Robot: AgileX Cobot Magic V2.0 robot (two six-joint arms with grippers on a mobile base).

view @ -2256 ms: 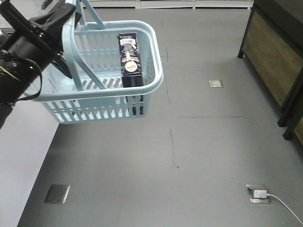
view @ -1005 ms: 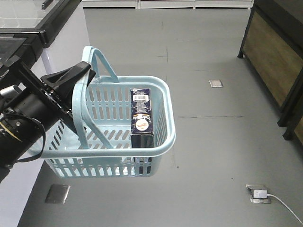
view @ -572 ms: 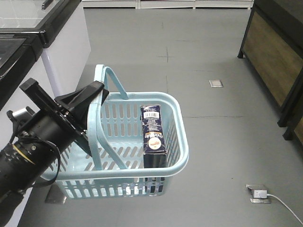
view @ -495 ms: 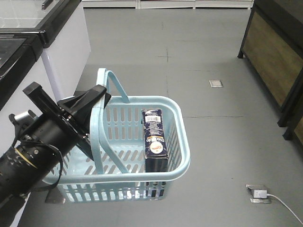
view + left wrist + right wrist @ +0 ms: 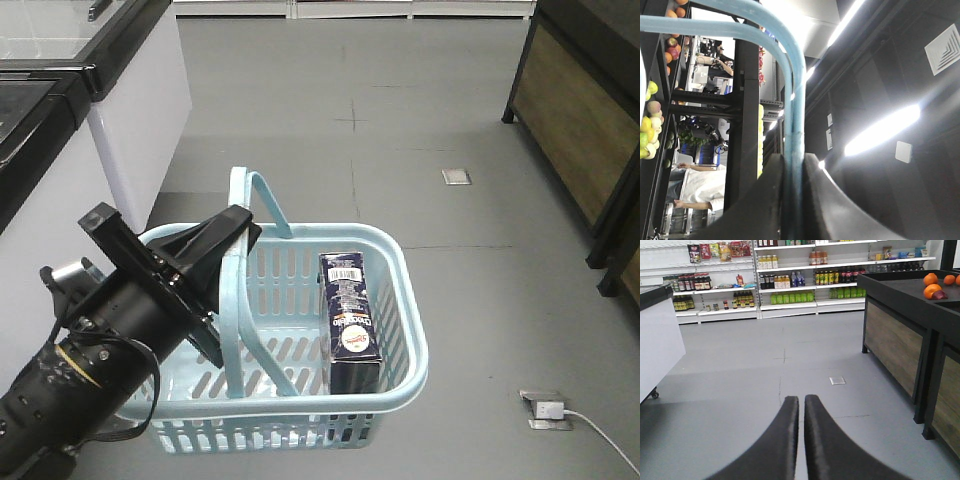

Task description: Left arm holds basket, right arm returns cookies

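Observation:
The light blue basket (image 5: 405, 320) hangs above the grey floor in the front view. My left gripper (image 5: 236, 232) is shut on both of its hoop handles (image 5: 235, 300); in the left wrist view the blue handles run up between the fingers (image 5: 772, 185) of the gripper (image 5: 794, 160). The navy cookies box (image 5: 352, 320) stands upright inside the basket at its right side, barcode patch on top. My right gripper (image 5: 801, 400) is shut and empty, pointing along the floor toward the shelves; it does not show in the front view.
A white cabinet (image 5: 130, 110) stands at the left. A dark wood-panelled stand (image 5: 585, 120) is at the right, with oranges (image 5: 931, 287) on it. Stocked shelves (image 5: 790, 275) line the far wall. A floor socket with cable (image 5: 548, 410) lies lower right.
My left arm has carried the basket, with the cookies box in it, downward and to the right in the front view. The grip on the handles has not changed.

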